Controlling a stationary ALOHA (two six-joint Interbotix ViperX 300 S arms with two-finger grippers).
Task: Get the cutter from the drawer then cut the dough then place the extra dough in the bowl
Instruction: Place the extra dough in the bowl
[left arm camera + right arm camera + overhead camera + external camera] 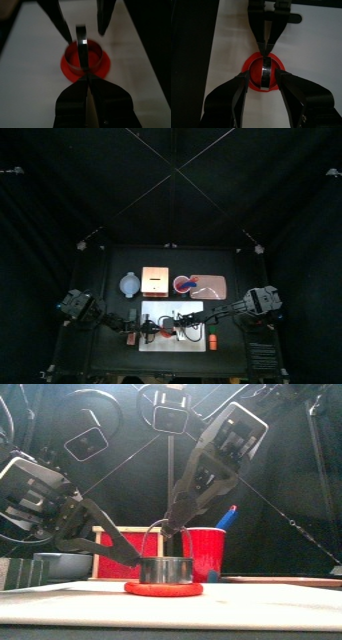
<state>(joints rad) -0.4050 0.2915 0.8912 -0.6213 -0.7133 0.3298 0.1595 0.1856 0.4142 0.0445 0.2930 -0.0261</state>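
Cutter upright on red dough, mid white cutting board. Left gripper pinched tight on cutter's wire handle. Right gripper jaws spread, straddling cutter on board.

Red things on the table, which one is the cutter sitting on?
The flat red dough on the white board; the red cup and red drawer front stand behind it.

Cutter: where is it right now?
In the front view, the cutter sits on the red dough mid-way along the white board, in front of the red cup and the wooden box.
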